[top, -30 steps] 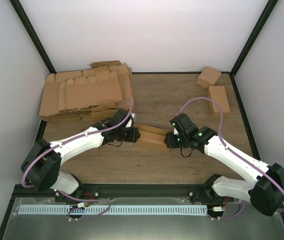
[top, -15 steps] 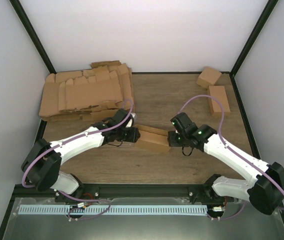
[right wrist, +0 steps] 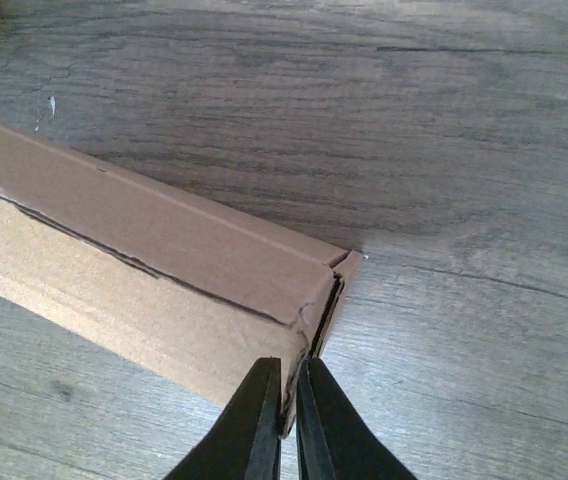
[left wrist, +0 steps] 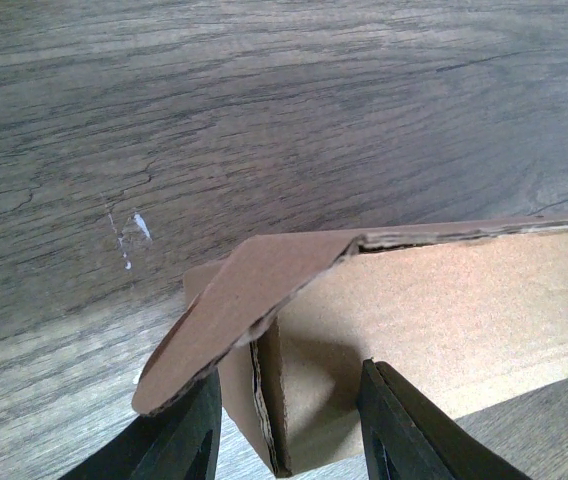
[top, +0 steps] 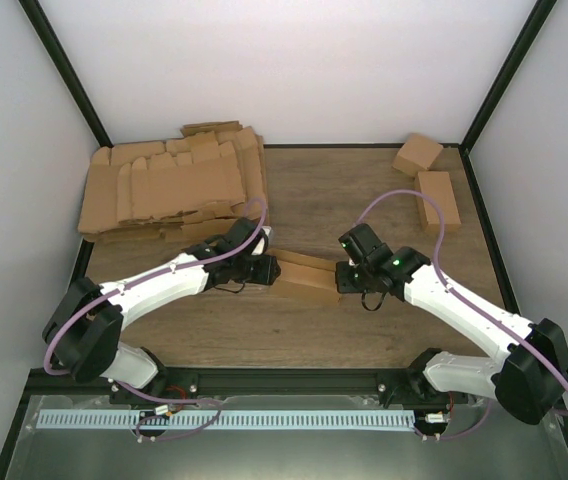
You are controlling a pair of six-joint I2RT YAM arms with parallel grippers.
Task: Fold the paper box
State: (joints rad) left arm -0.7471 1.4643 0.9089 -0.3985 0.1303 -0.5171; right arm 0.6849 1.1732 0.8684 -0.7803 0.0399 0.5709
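Observation:
The paper box [top: 304,277] is a small oblong brown carton lying mid-table between the two arms. My left gripper [top: 269,270] is at its left end. In the left wrist view its fingers [left wrist: 179,440] stand apart on either side of that end [left wrist: 289,378], with a strip of table showing between the left finger and the end wall. A rounded flap [left wrist: 254,290] lifts over them. My right gripper [top: 342,280] is at the right end. In the right wrist view it is pinched [right wrist: 289,385] on the thin cardboard edge at the box's [right wrist: 144,250] near corner.
A big pile of flat brown blanks [top: 174,185] fills the back left. Two folded boxes [top: 418,153] [top: 437,197] lie at the back right by the wall. White walls and black posts close in the table on three sides.
My right gripper's fingers have closed onto the box's right-end corner, and that arm shifted slightly left. The left arm and the box have stayed where they were.

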